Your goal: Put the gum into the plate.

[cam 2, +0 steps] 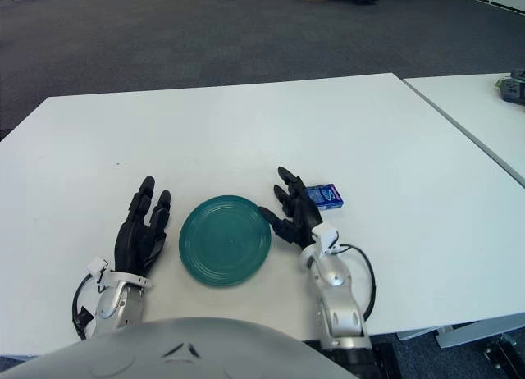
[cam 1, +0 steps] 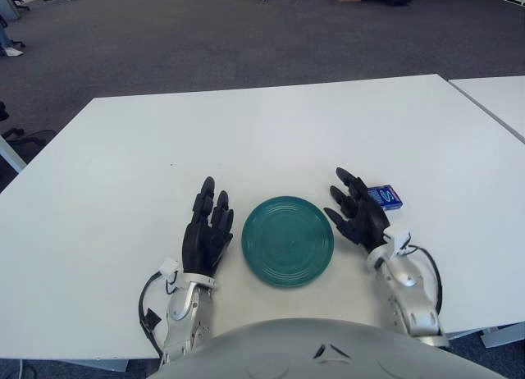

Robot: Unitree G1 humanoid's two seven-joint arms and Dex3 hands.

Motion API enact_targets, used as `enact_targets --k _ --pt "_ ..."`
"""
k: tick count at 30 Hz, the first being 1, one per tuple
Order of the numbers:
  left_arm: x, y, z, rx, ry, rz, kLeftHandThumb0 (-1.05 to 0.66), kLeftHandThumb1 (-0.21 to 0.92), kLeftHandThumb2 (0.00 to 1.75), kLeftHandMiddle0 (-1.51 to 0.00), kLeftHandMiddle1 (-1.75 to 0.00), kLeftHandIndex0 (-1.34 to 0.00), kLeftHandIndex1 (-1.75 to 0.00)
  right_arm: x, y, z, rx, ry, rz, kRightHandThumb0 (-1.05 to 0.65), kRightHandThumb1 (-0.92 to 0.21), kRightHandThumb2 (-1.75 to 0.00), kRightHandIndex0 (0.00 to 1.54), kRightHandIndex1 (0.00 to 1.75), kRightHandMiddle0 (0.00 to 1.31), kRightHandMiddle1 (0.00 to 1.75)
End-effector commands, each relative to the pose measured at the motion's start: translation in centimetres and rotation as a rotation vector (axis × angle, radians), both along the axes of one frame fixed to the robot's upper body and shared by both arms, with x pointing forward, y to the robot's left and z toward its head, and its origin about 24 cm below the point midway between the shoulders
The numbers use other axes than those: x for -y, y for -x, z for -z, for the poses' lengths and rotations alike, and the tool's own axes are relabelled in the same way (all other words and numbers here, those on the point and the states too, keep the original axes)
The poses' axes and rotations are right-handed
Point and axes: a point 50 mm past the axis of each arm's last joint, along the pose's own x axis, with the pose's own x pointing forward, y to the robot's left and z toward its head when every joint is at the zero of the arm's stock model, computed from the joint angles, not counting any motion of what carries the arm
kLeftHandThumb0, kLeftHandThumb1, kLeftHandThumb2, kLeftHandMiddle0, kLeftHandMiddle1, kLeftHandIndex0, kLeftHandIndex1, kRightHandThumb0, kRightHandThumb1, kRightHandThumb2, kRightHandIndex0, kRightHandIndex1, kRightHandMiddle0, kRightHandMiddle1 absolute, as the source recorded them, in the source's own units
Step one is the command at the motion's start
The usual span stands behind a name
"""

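A small blue gum pack [cam 1: 385, 198] lies flat on the white tabletop [cam 1: 271, 125], just beside the right hand [cam 1: 358, 213], its fingers spread and empty; the left hand [cam 1: 207, 230] rests open beside the green plate [cam 1: 287, 240].

Two head-mounted views, both looking forward and down over the robot's own chest [cam 1: 328, 350] at the white table [cam 1: 246, 141]. Close range: the near table edge sits at frame bottom, carpeted floor [cam 1: 246, 34] fills the top. The right eye view sits slightly to the right, so everything shifts left in it (the green plate [cam 2: 225, 239] sits left of centre there, near centre in the left eye view). Shared: nearly the whole tabletop, both forearms, the neighbouring table [cam 2: 476, 108] at right, which shows more in the right eye view.
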Motion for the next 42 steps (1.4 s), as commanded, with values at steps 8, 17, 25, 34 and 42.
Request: enact_targets --k 8,17,25,34,42 --pt "0.9 0.7 1.8 -0.093 0.021 0.000 -0.81 0.92 0.26 0.00 0.00 0.00 -0.22 0.0 -2.0 -9.4 0.509 0.480 -0.204 -0.92 -0.92 -0.22 0.42 0.03 0.00 0.69" --pt "1.1 0.7 1.9 -0.086 0.093 -0.005 -0.82 0.92 0.21 0.00 0.00 0.00 -0.27 0.5 -2.2 -11.5 0.699 0.894 -0.327 -0.95 -0.92 -0.35 0.45 0.03 0.00 0.82" --pt "1.2 0.5 1.9 -0.080 0.107 -0.017 -0.79 0.91 0.14 -0.02 0.00 0.00 -0.34 1.3 -2.7 -11.9 0.691 1.072 -0.396 -0.90 -0.92 -0.34 0.40 0.00 0.00 0.82" --pt "1.1 0.5 1.9 -0.086 0.089 -0.019 -0.80 0.92 0.16 0.00 0.00 0.00 -0.26 2.0 -3.7 -12.1 0.677 1.210 -0.440 -0.93 -0.92 -0.48 0.34 0.00 0.00 0.82" --pt "0.9 0.6 1.9 -0.080 0.060 -0.010 -0.83 0.92 0.18 0.00 0.00 0.00 -0.20 4.2 -5.0 -11.6 0.595 1.278 -0.510 -0.91 -0.92 -0.49 0.31 0.00 0.00 0.81"
